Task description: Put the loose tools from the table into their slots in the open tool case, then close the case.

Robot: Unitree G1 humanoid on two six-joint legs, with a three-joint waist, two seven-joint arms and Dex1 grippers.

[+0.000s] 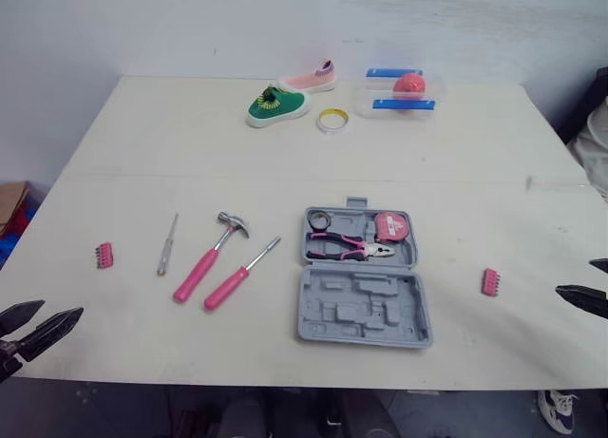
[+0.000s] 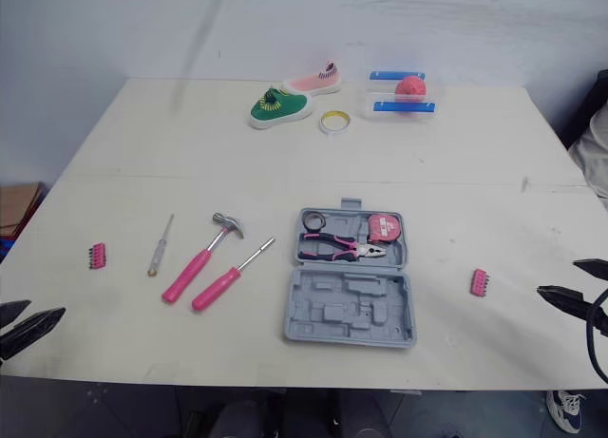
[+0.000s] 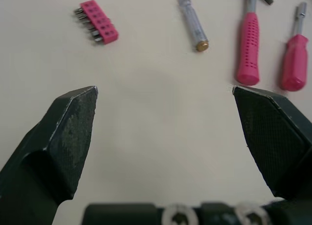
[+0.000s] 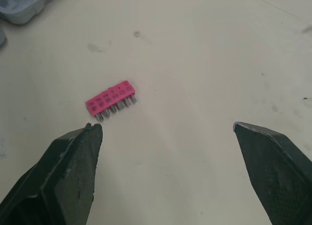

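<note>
Case open | hammer loose | left gripper spread, empty | right gripper spread, empty

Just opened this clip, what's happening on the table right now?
Nothing is being handled yet. The left gripper and right gripper hover open at the near edge of the table, holding nothing. The open tool case holds pliers and a tape measure. The hammer, pink-handled screwdriver, slim screwdriver and left bit holder lie loose on its left, the right bit holder on its right.
</note>
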